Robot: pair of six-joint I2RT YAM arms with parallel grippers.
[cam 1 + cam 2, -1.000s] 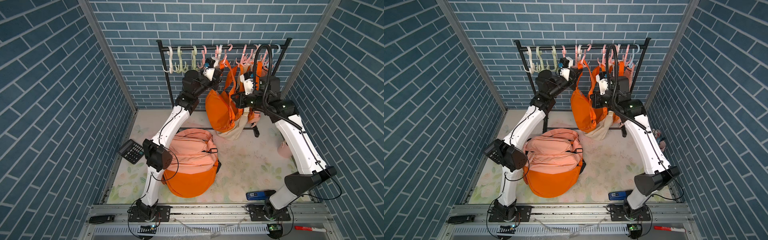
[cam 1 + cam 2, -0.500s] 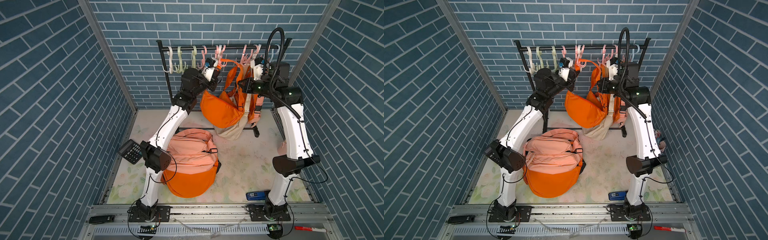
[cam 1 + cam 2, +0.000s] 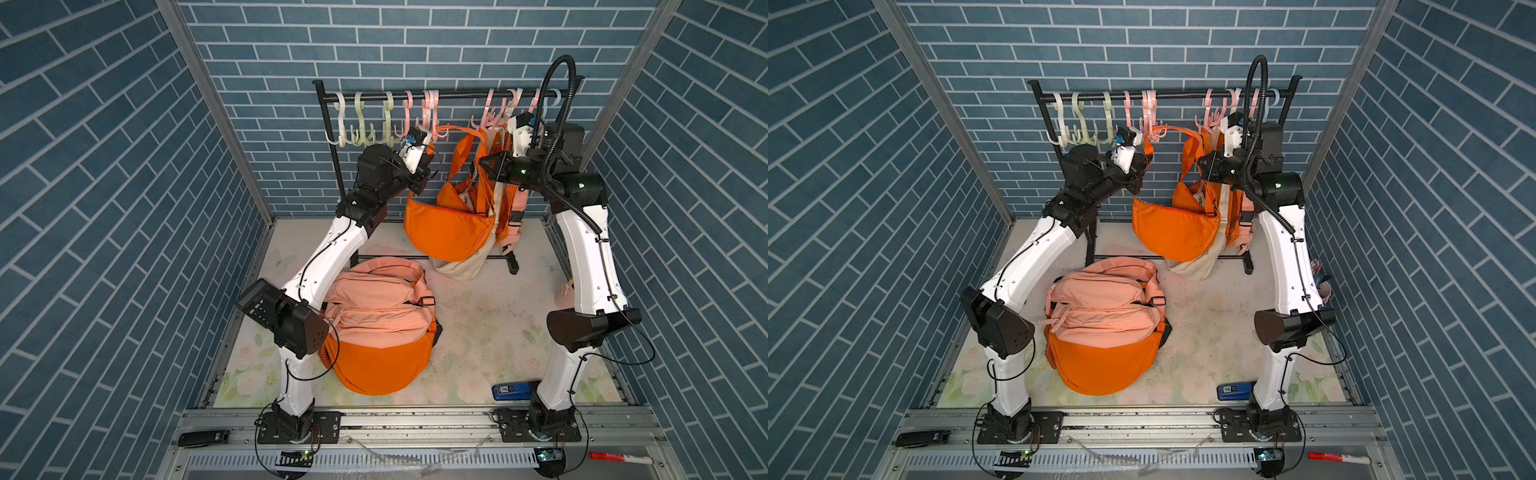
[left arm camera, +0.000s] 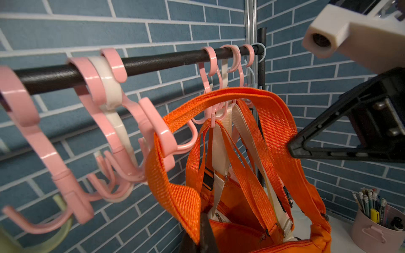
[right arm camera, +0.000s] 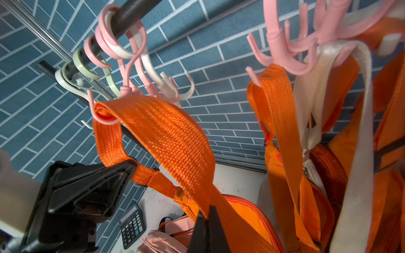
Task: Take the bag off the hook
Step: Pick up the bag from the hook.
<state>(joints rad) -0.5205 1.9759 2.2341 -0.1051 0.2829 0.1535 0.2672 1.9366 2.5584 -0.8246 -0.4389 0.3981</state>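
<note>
An orange bag (image 3: 449,232) (image 3: 1171,232) hangs under the black rail, slung between both grippers by its orange strap (image 4: 241,94) (image 5: 166,131). The strap loops over a pink hook (image 4: 160,131) (image 5: 96,114) beside my left gripper. My left gripper (image 3: 424,168) (image 4: 200,221) is shut on the strap just below that hook. My right gripper (image 3: 482,162) (image 5: 208,212) is shut on the strap's other run, nearer the bag's right end. The bag's body hangs clear of the floor.
The rail (image 3: 449,96) carries several pink, white and green hooks. More orange and cream bags (image 3: 507,208) hang right behind the right gripper. A pink and orange backpack (image 3: 378,316) lies on the floor, with a calculator (image 5: 131,225), a pen cup (image 4: 377,225) and a blue device (image 3: 511,390).
Over the last second the right arm rose and stretched upright, lifting the strap. The bag's body swung left into a level sling between the grippers. Both grips held.
</note>
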